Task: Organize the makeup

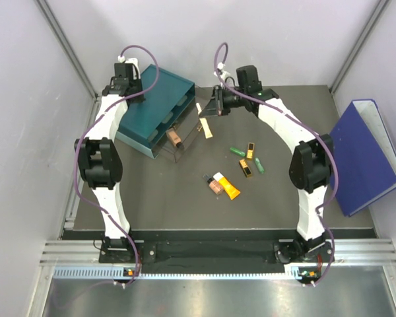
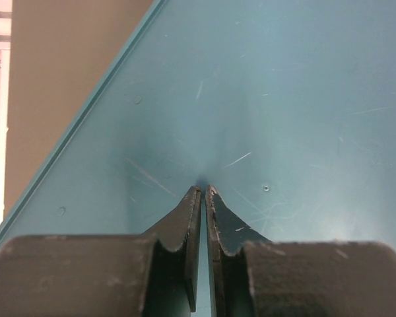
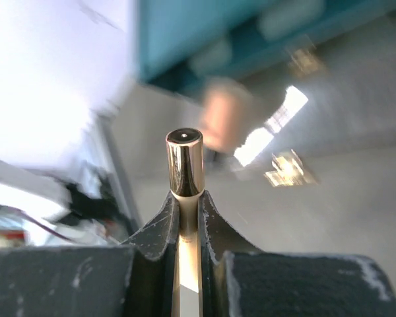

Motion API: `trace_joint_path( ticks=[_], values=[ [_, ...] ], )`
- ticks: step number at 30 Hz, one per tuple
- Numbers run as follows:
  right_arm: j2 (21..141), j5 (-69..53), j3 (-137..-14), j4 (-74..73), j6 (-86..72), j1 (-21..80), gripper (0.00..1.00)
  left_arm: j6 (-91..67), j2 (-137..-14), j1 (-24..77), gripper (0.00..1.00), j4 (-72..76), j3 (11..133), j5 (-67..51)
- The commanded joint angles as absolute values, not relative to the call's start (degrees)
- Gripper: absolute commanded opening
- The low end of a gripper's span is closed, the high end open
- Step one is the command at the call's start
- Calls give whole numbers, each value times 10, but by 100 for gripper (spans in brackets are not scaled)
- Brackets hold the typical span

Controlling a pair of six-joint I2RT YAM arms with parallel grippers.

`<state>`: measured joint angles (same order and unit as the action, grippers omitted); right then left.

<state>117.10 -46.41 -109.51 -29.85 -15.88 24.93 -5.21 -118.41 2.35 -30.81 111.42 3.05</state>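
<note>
1. Left claw (image 2: 203, 193): fingers pressed together with nothing between them. The tips point at the top panel of the teal drawer box (image 1: 160, 92); contact with it cannot be told.
2. Right claw (image 3: 186, 201): clamped on a gold tube (image 3: 185, 162). The tube stands upright between the fingers, its round end projecting past their tips. It is held off the table (image 1: 152, 198), near the front of the drawer box.
3. Clear drawer (image 1: 173, 150): pulled out from the box front, with a tan tube (image 1: 175, 137) lying inside.
4. Gold tube (image 1: 205, 127): in the right claw, just right of the open drawer.
5. Middle group, right of centre: two green tubes (image 1: 237, 151) (image 1: 259, 165) and two black-and-gold sticks (image 1: 250, 150) (image 1: 245, 168), lying close together.
6. Near group: an orange tube (image 1: 228, 187) and a peach bottle (image 1: 216, 186) just beside it.
7. Blue binder (image 1: 363, 155): at the right edge of the table, well apart from the makeup.
</note>
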Motion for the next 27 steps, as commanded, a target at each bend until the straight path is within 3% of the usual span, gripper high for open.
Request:
trace_joint_path(
  ticks=[1,4,13,21,23,24,27],
  values=[
    [1179,-566,-1075,-29,-396,248,0,-69,-1229,26,11,-383,1087,-16],
    [1191,-521,-1078,54,-457,252,0,-68,-1230,26,12,-383,1089,-16],
    [1229,-360,-1150,2,-434,267,0,-72,-1232,26,13,-379,1094,-27],
    [1287,-289,-1213,-48,-412,294,2,-63,-1233,26,13,-384,1094,-25],
    [1295,-278,-1229,-49,-413,299,15,-62,-1233,26,13,-386,1094,-24],
    [1304,-274,-1234,-52,-413,301,32,-61,-1233,26,13,-387,1094,-23],
    [1302,-267,-1245,-76,-396,303,69,-61,-1232,26,13,-388,1096,-22]
  ],
)
